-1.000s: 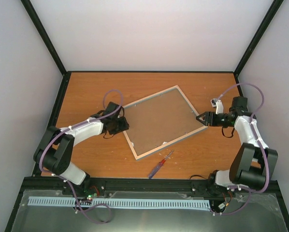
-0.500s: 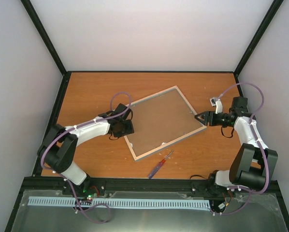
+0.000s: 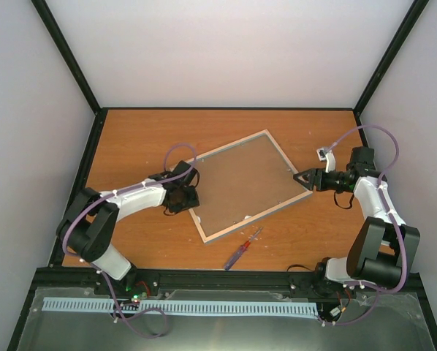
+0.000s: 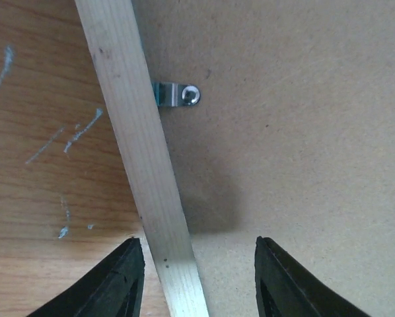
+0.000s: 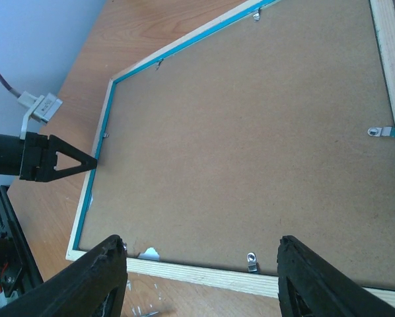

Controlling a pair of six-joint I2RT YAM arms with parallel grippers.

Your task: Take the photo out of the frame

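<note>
The frame (image 3: 244, 186) lies back side up on the table, pale wood edge (image 4: 141, 165) around a brown backing board (image 5: 250, 132) held by small metal clips (image 4: 178, 94). The photo is hidden under the board. My left gripper (image 3: 184, 196) is open at the frame's left edge. In the left wrist view its fingers (image 4: 121, 277) straddle the wooden edge, one over the table, one over the board. My right gripper (image 3: 300, 178) is open and empty by the frame's right corner. In the right wrist view (image 5: 201, 241) it looks across the board, with a clip (image 5: 251, 262) between its fingers.
A screwdriver (image 3: 242, 248) with a red and blue handle lies on the table just in front of the frame. The board has a small white torn spot (image 5: 149, 252) at its near edge. Black posts and white walls close in the table.
My left gripper has moved only a little, over the frame's left edge. The right gripper and the frame have hardly moved.
</note>
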